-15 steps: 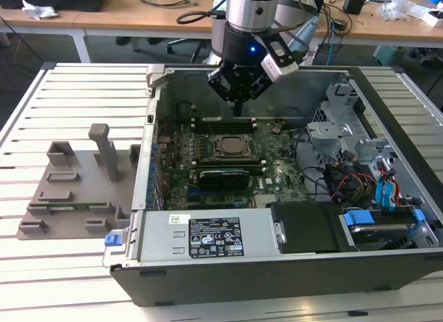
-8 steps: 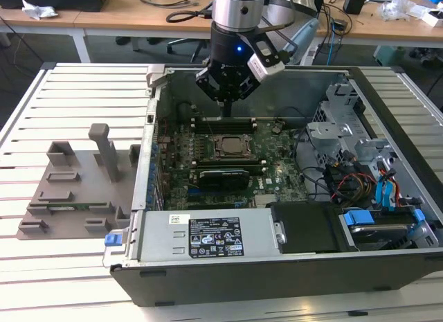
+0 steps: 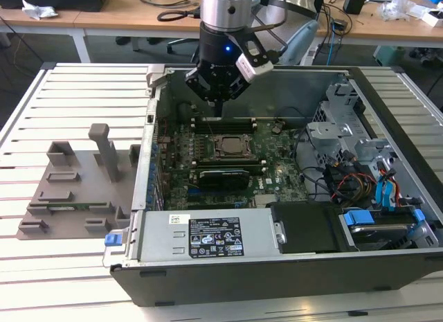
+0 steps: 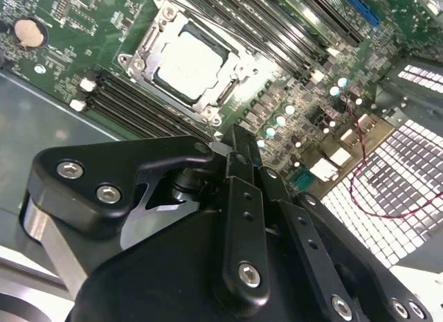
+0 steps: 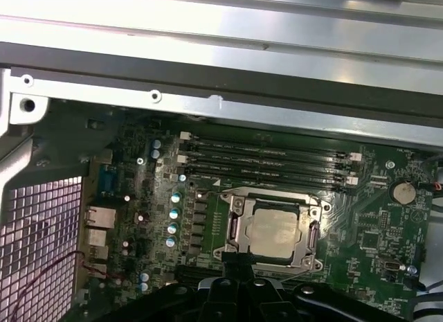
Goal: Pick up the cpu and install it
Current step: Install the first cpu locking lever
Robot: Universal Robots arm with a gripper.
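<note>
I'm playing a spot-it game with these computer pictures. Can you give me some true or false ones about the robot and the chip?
1. The cpu sits inside the socket frame on the motherboard. True.
2. The gripper is holding the cpu up in the air. False: the cpu lies in the socket, and the gripper hangs above the board beside it.
3. The computer case is open, so the motherboard shows. True.
4. The grey holder stands inside the case. False: it stands outside, on the exterior view's left.
5. A round coin battery sits on the motherboard. True.
</note>
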